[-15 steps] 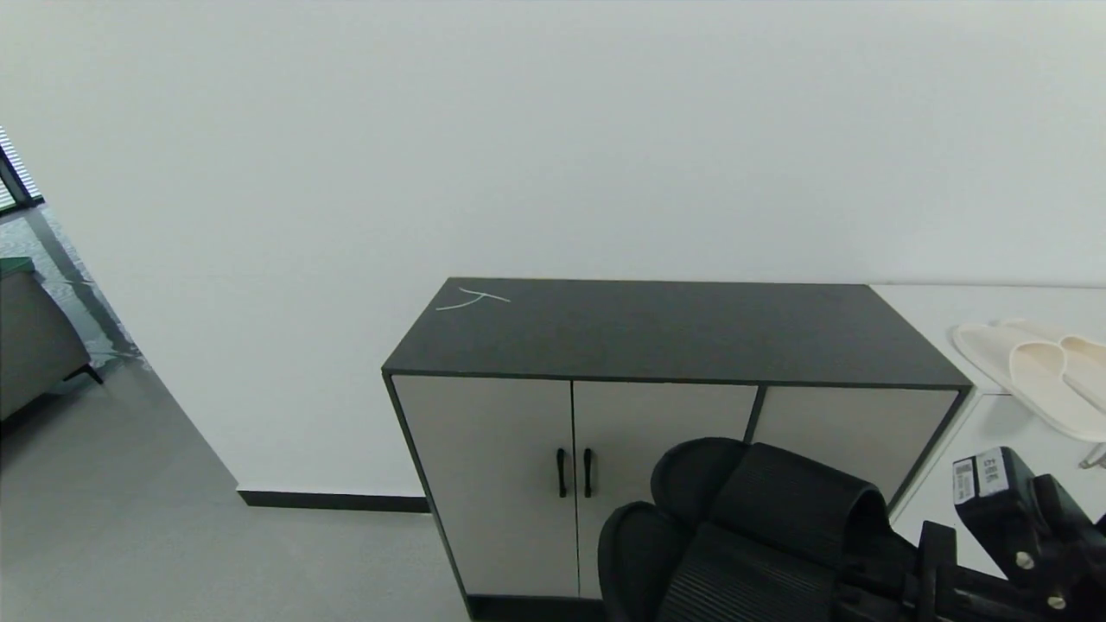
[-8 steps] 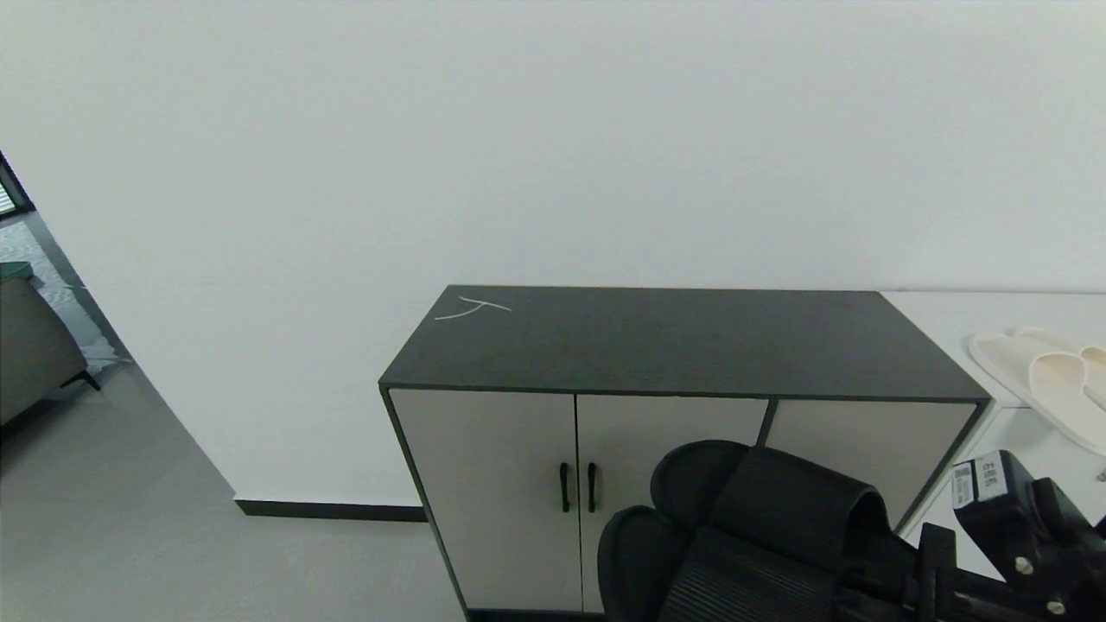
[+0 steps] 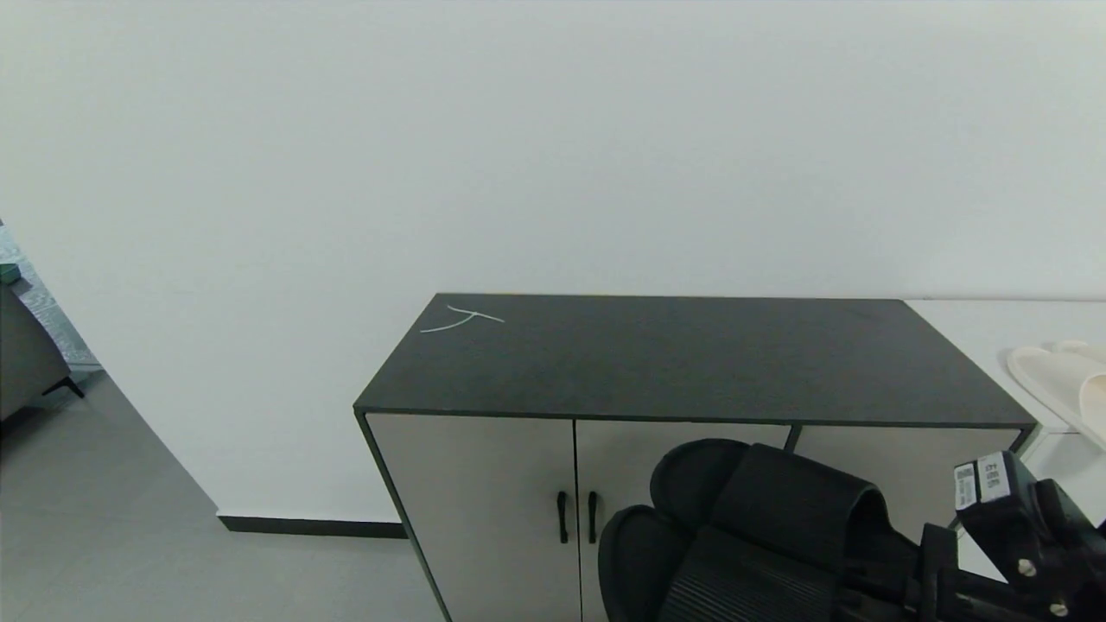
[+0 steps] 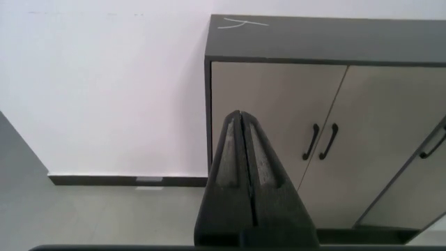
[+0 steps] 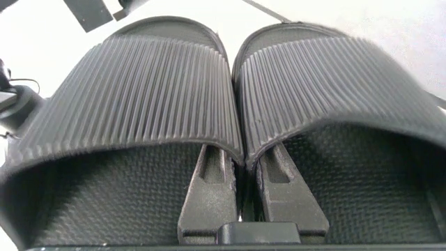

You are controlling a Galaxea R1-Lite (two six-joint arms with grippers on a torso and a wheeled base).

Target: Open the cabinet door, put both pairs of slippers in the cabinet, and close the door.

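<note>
The cabinet [image 3: 691, 358] has a dark top and light doors, all closed, with two black handles [image 3: 576, 517] side by side at the middle seam. A pair of black ribbed slippers [image 3: 743, 527] hangs low in front of its right half. My right gripper [image 5: 242, 159] is shut on their adjoining inner walls, one finger inside each slipper [image 5: 139, 97]. A pair of white slippers [image 3: 1063, 380] lies on the white surface right of the cabinet. My left gripper [image 4: 241, 120] is shut with nothing in it, some way in front of the cabinet's left door [image 4: 272, 118].
A white wall runs behind the cabinet. Grey floor [image 3: 104, 536] lies open to the left, with a dark sofa corner [image 3: 22, 363] at the far left edge. The white surface [image 3: 976, 324] adjoins the cabinet's right side.
The head camera has moved: the cabinet now sits lower and larger, and the white slippers have slid toward the right edge. The black slippers stay held in my right gripper.
</note>
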